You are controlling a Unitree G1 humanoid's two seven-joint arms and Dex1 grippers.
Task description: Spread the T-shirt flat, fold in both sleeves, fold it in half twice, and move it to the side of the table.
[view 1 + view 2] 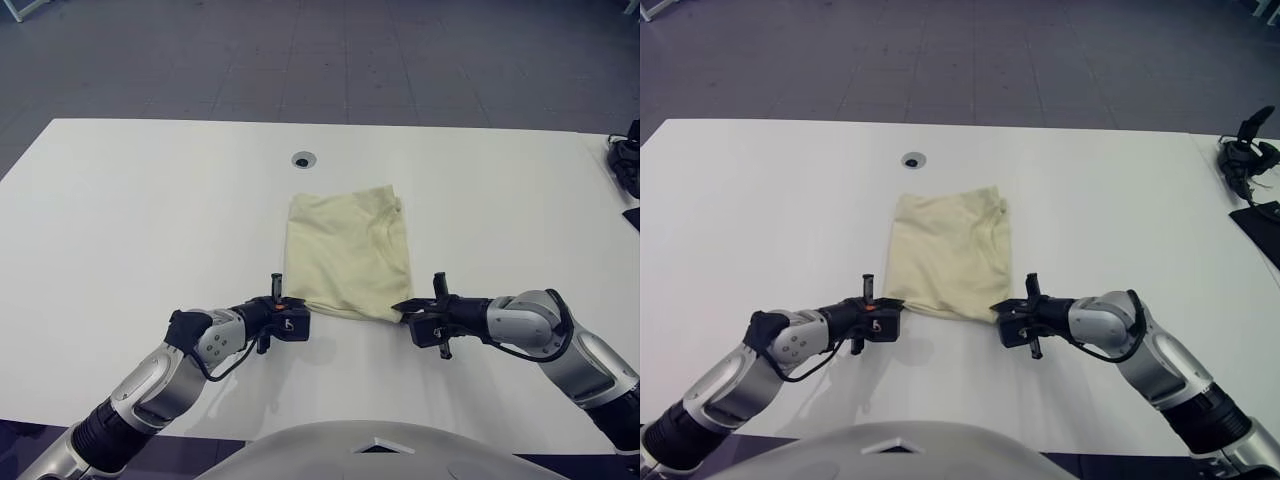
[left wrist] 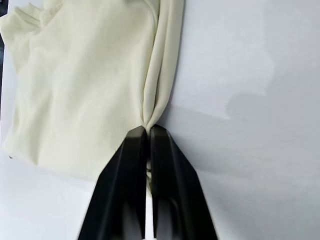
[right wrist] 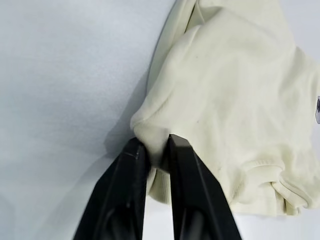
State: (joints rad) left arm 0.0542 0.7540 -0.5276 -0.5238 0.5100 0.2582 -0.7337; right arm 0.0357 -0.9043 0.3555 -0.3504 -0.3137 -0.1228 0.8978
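Observation:
A pale yellow T-shirt (image 1: 347, 252) lies folded into a compact rectangle in the middle of the white table (image 1: 130, 200). My left gripper (image 1: 296, 312) is shut on the near left corner of the T-shirt (image 2: 90, 85), the cloth bunched between its black fingers (image 2: 131, 165). At the near right corner my right gripper (image 1: 404, 313) is shut on the T-shirt (image 3: 235, 95), pinching a fold of several layers between its fingers (image 3: 187, 175). Both grippers sit low at the table surface, on either side of the near edge.
A small round grommet hole (image 1: 302, 159) sits in the table just beyond the shirt. Black objects (image 1: 1245, 150) lie at the far right edge of the table. Bare tabletop stretches to the left and right of the shirt.

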